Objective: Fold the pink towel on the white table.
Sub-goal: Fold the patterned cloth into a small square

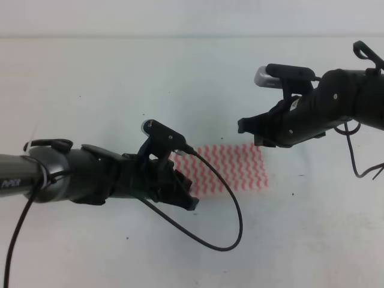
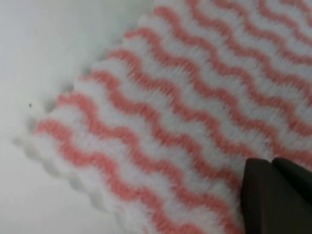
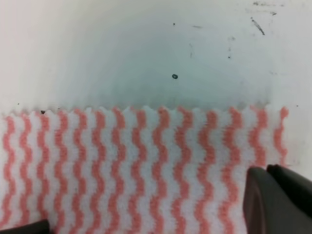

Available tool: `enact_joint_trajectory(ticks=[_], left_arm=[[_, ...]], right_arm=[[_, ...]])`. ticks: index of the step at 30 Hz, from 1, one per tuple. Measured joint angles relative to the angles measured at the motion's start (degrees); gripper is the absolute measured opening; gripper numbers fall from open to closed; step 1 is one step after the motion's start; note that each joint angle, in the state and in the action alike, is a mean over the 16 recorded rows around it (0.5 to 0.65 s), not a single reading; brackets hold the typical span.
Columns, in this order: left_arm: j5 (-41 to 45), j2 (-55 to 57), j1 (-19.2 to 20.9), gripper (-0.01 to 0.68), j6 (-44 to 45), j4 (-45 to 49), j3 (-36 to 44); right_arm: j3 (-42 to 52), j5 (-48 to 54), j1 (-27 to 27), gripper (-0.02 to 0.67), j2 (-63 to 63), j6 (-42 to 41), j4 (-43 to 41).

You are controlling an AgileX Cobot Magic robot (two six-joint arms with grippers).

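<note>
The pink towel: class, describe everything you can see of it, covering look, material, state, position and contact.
The pink towel is a thin rectangular cloth with pink-red and white wavy stripes and scalloped edges, its weave looking soft and ribbed. It lies flat and spread on the white table, near the middle. The left gripper covers its left end and the right gripper hangs by its far right corner; whether either touches it cannot be told.

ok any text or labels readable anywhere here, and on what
Left arm: faint light lettering, too blurred to read.
Pink towel: wavy stripes only, no text.
White table: specks and scuffs, no writing.
Right arm: no label visible.
</note>
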Motion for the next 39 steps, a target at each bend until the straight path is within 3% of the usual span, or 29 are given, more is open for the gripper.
enact_joint_trajectory(ticks=[20, 39], left_arm=[[-2.71, -5.96, -0.04, -0.005, -0.33, 2.14, 1.86], [-7.34, -3.88, -0.05, -0.005, 0.02, 2.19, 5.02]], right_arm=[[0.00, 0.26, 0.00, -0.018, -0.02, 0.00, 0.00], [0.00, 1.07, 0.00, -0.018, 0.00, 0.00, 0.00]])
